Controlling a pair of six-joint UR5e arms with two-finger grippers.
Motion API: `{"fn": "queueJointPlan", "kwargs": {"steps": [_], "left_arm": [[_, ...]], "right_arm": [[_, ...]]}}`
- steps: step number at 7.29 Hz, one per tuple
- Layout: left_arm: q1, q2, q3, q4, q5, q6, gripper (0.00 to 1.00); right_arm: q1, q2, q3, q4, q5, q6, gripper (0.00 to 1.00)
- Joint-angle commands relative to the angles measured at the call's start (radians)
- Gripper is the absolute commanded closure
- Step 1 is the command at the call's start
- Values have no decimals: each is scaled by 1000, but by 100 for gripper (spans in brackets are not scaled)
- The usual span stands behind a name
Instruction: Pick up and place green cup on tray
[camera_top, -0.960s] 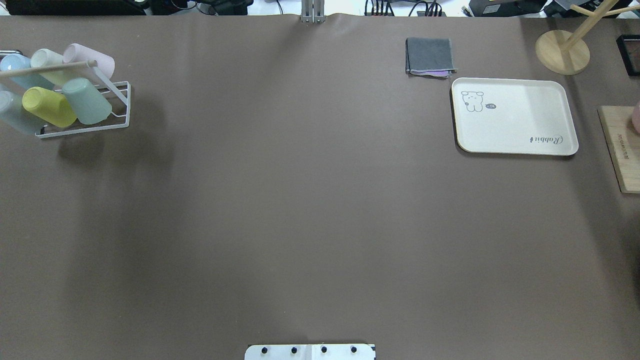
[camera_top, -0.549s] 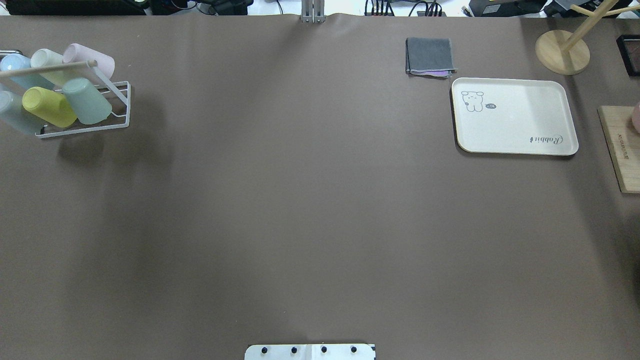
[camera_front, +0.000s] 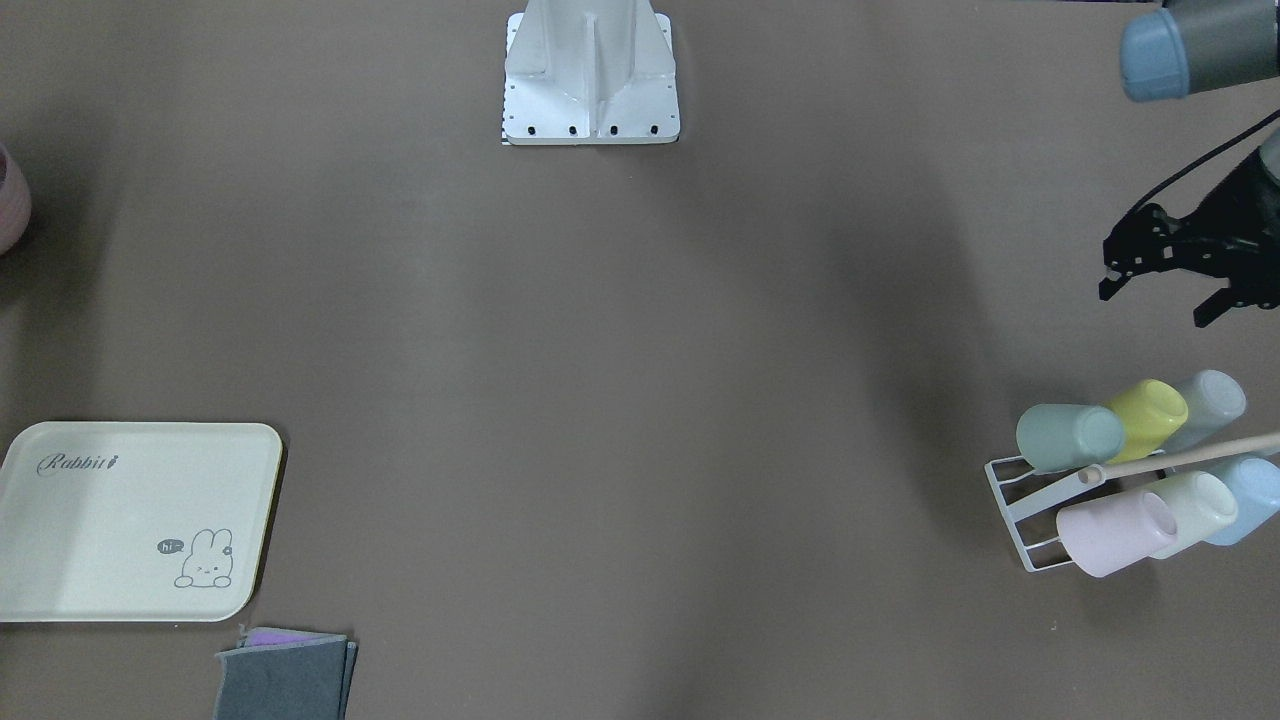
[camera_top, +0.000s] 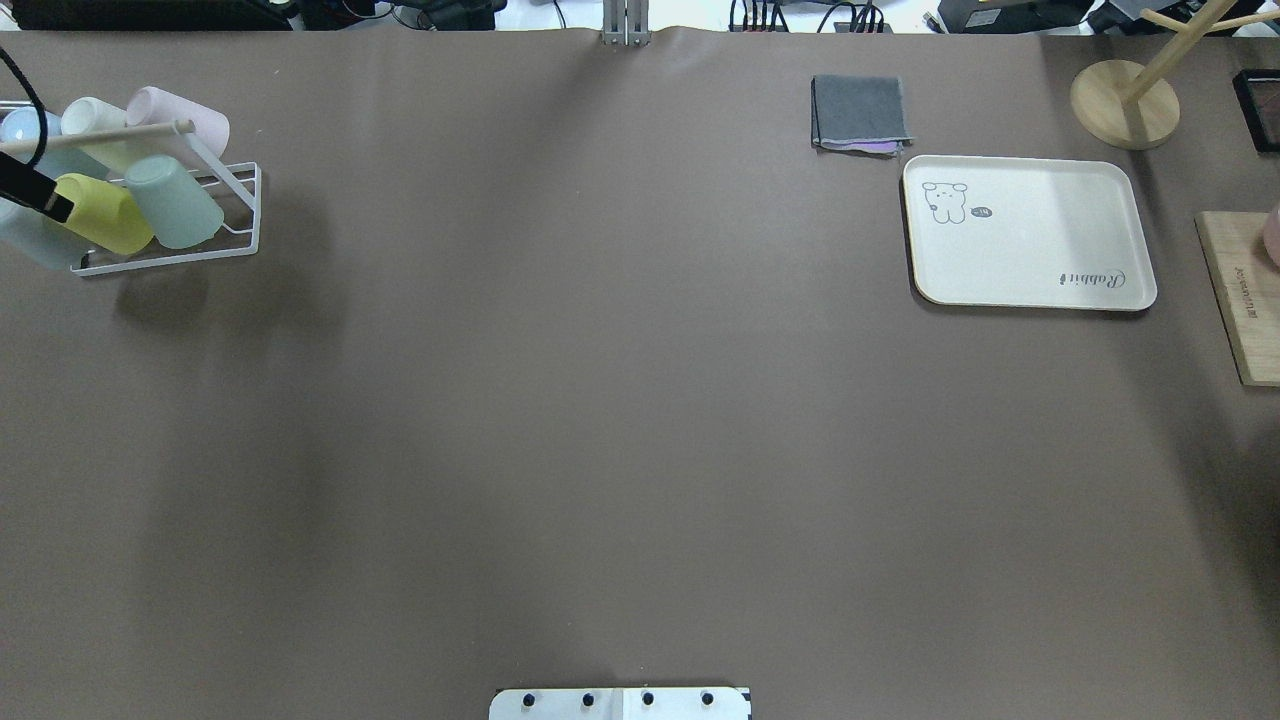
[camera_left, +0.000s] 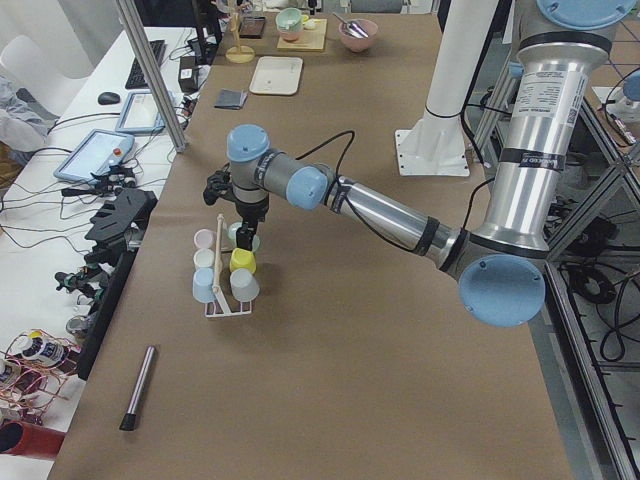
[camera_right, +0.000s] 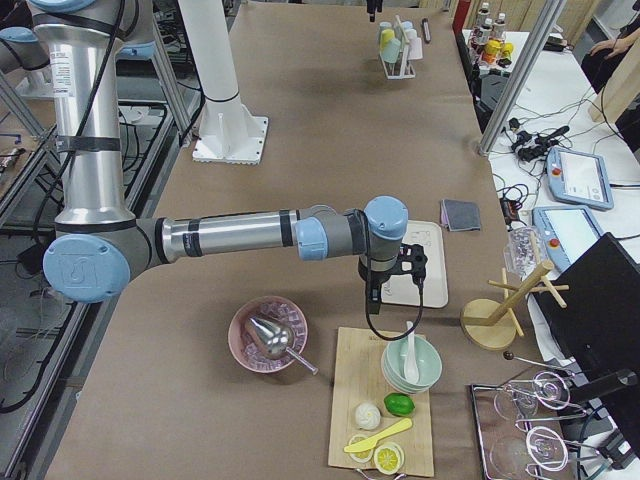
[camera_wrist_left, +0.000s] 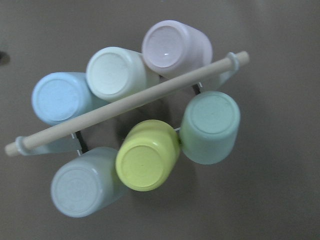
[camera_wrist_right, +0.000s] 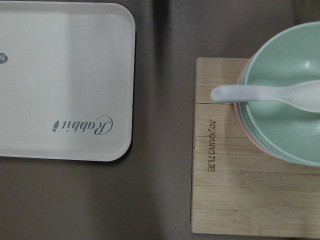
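Observation:
The green cup (camera_top: 175, 200) lies tilted on a white wire rack (camera_top: 240, 232) at the table's far left, next to a yellow-green cup (camera_top: 100, 212). It also shows in the front view (camera_front: 1068, 437) and the left wrist view (camera_wrist_left: 210, 127). My left gripper (camera_front: 1152, 307) hovers above the rack, open and empty; one finger (camera_top: 28, 186) shows at the overhead view's left edge. The cream tray (camera_top: 1030, 232) lies at the far right and holds nothing. My right gripper (camera_right: 392, 272) hangs beside the tray's edge (camera_wrist_right: 65, 75); it is open.
The rack also holds pink (camera_wrist_left: 175, 47), whitish-green (camera_wrist_left: 117, 72), blue (camera_wrist_left: 60, 97) and grey-blue (camera_wrist_left: 82, 182) cups under a wooden rod (camera_wrist_left: 125, 105). A grey cloth (camera_top: 860, 112) lies behind the tray. A wooden board (camera_wrist_right: 240, 150) with stacked bowls (camera_wrist_right: 290, 110) lies right of it.
My left gripper has come into the overhead view at the left edge, over the rack. The cups and the tray have not moved.

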Motion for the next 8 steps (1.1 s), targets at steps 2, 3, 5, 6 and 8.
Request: {"fn": "queueJointPlan", "kwargs": {"steps": [2,3,5,6,8], "left_arm": [[186,-26,-91,7,349,324,2],[232,-35,-104,16,442,419,2],[397,-55,-186,147,752,602,2],[476,-79,-199,213,914,724,2],[562,-81,-135,235,1091,913,2]], "right_arm": [[-22,36,-142,245,18,-9,0],[-23,39,-154,248,15,-17,0],[-80,53,-199,269,1,-9,0],[-103,81,-229,273,-19,-9,0],[-141,117,-307,274,-31,-9,0]]}}
